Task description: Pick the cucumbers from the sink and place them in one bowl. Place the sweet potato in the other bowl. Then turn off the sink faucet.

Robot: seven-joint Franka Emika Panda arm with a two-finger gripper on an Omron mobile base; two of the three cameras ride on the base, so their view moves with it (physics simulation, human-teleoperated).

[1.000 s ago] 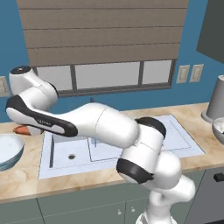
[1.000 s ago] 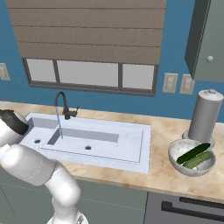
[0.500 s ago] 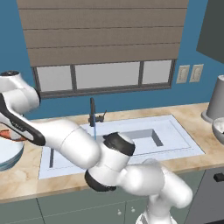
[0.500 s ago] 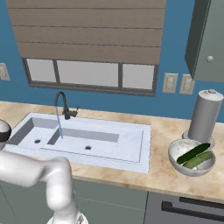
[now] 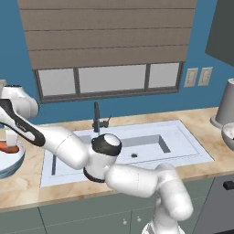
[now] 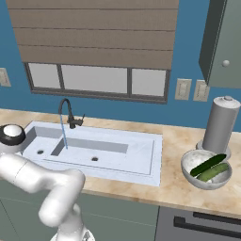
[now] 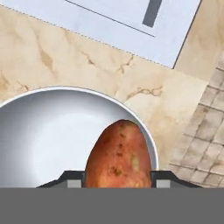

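The orange-red sweet potato (image 7: 119, 155) sits between my gripper's (image 7: 118, 178) two fingers, which are shut on it. It hangs over the right part of the wide white bowl (image 7: 39, 131). In the left base view the gripper (image 5: 9, 138) holds the sweet potato (image 5: 8, 146) just above that bowl (image 5: 10, 165) at the far left of the counter. Two green cucumbers (image 6: 208, 168) lie in the pale grey bowl (image 6: 188, 173) right of the sink (image 6: 136, 160). The dark faucet (image 6: 67, 112) stands behind the sink, and a thin stream of water falls from its spout.
A tall grey cylinder (image 6: 220, 124) stands behind the cucumber bowl. My white arm (image 5: 114, 169) stretches across the front of the sink (image 5: 183, 146) toward the left. A tiled floor (image 7: 205, 144) shows past the counter's edge in the hand view.
The arm has swung further left with the sweet potato in its grip, bringing it from beside the wide bowl to over it. The cucumbers and the faucet have not moved.
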